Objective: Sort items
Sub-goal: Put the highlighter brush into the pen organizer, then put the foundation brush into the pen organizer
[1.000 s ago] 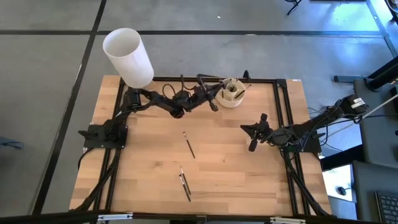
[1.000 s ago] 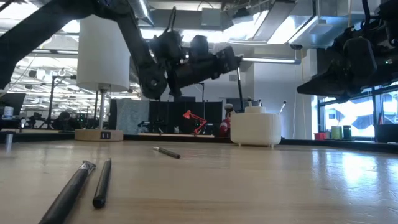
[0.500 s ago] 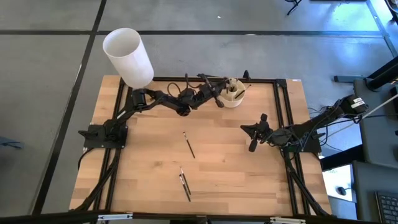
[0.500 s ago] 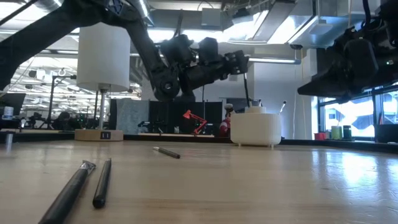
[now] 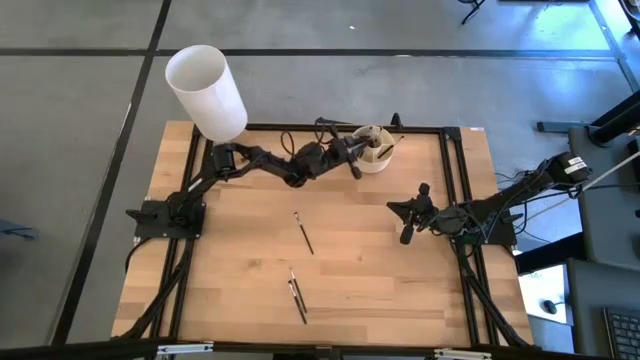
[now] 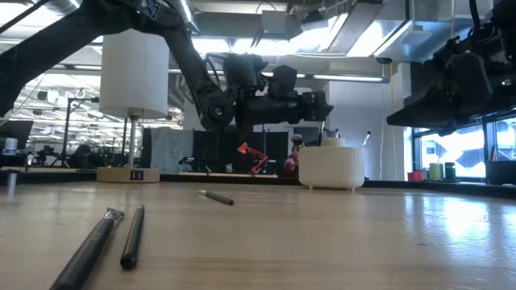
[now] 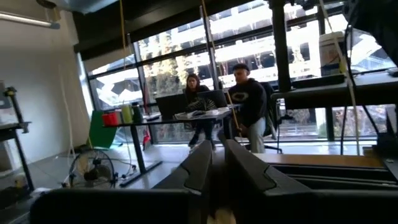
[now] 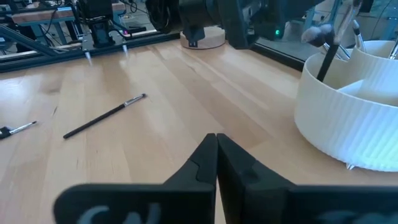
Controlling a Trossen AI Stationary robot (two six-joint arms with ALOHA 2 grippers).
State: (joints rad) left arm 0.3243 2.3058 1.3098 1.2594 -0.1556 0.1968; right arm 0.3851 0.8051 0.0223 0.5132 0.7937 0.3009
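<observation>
Left gripper (image 5: 358,152) above the beige cup (image 5: 375,160), fingers a narrow gap apart, right gripper (image 5: 407,233) shut and empty, three brushes (image 5: 303,232) on the wooden table (image 5: 230,250) – lengthwise near-to-far, slightly slanted – people seated by windows.

Two matte black jointed arms, chunky rounded joint housings, looped black cables along the links, flat black base plates, slim tapered black fingers (image 8: 214,163)

L gripper (image 5: 358,150) has slid over to the cup (image 5: 381,160) rim — fingers parting slightly
</observation>
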